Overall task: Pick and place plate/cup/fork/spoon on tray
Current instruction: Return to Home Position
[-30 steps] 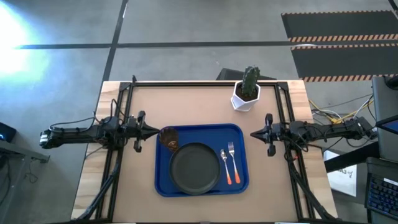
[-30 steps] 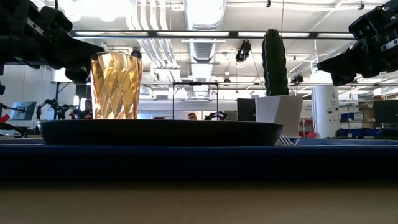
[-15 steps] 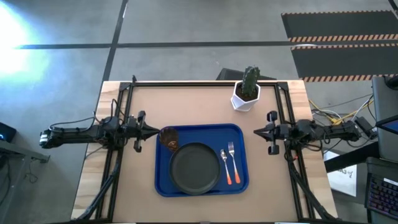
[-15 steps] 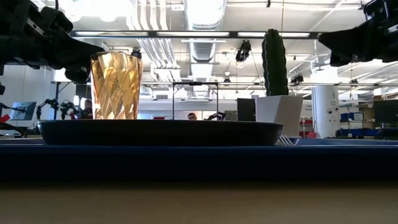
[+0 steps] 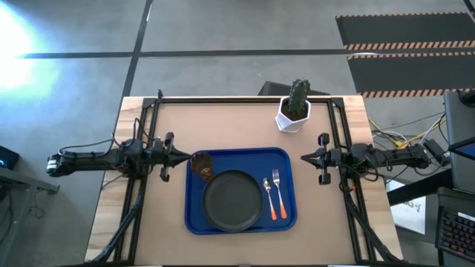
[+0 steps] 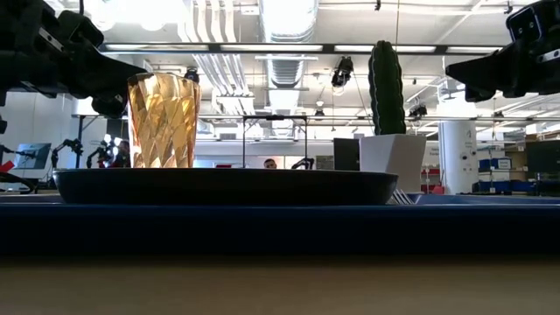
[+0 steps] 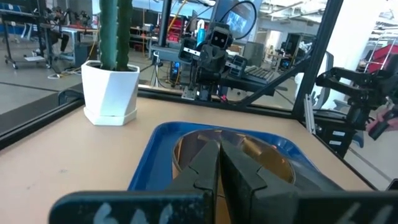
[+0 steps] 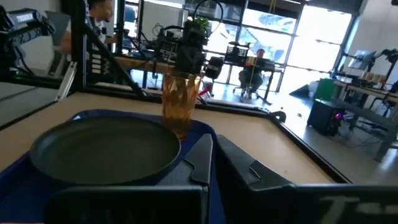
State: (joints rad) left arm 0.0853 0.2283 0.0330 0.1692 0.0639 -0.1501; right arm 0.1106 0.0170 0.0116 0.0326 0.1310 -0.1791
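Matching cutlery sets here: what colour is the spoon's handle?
Orange-red, below a silver bowl; the spoon shows best in the high view, lying on the tray.

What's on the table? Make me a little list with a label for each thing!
tray: blue, holds the tableware
plate: dark, in the tray's middle
cup: amber, upright in the tray, left of plate
spoon: in the tray, right of plate
fork: right of spoon, alongside it
cactus pot: on the table, outside the tray
left gripper: shut, empty, left of tray
right gripper: shut, empty, right of tray
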